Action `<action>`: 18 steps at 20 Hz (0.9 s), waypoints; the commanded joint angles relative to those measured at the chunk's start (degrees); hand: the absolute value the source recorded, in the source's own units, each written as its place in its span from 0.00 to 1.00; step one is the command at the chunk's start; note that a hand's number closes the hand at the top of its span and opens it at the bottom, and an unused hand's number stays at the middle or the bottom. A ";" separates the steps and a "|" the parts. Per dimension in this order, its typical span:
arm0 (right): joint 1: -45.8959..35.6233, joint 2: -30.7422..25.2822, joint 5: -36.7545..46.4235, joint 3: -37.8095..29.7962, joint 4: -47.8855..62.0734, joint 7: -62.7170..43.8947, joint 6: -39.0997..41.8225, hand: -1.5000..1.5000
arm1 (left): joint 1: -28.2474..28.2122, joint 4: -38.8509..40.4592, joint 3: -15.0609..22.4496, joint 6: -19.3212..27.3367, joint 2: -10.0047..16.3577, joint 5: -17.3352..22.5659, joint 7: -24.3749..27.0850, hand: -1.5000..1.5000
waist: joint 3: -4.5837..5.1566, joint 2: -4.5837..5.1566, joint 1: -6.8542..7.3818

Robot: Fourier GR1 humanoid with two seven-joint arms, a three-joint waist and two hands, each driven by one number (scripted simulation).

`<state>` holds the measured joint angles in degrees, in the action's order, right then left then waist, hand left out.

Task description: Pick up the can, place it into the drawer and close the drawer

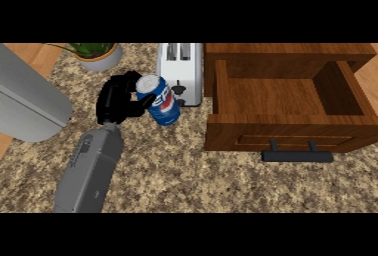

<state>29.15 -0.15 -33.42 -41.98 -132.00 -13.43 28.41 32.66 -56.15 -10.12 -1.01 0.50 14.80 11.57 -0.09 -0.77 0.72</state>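
Left hand, black and set at the end of a grey forearm that comes in from the lower edge on the view's left side, is curled round a blue cylindrical metal can with a red-and-white mark — fingers hooked over near its silver top, thumb lying against its side. The can leans, its top toward the back-left corner of the worktop and its bottom toward the front; whether its base touches the surface I cannot tell. It is in the back half of the speckled beige stone worktop, left of centre, just beside the front end of a white two-slot toaster (the toaster's knob is close to the can's side). Toward the back-left corner stands a green leafy plant in a pale round pot. On the right side of the worktop is a brown wooden drawer, standing open with its inner floor showing and its dark bar handle facing the front edge. Can and drawer are apart — a strip of worktop lies between them. A large grey rounded shape fills the left edge; what it is I cannot tell.
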 commanded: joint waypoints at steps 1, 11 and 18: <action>1.96 0.14 0.65 3.36 -1.81 0.00 -3.31 0.00 | -2.41 -14.62 5.41 6.89 -0.47 1.34 -9.94 1.00 | 0.02 0.08 -0.11; -1.55 -1.58 -0.79 0.49 2.21 0.17 0.37 0.00 | 8.42 -16.05 13.55 21.93 -0.49 -0.18 -16.75 1.00 | 0.08 0.78 -1.74; -2.33 -1.33 -0.31 0.43 1.94 0.21 -0.74 0.00 | 16.52 -13.48 15.14 26.35 -0.49 -0.80 -20.16 1.00 | 0.08 0.81 -1.82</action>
<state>27.67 -0.70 -32.19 -39.64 -131.55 -13.34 27.21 44.75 -73.72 3.27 22.12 0.08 13.32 -9.83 -0.01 -0.06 -0.76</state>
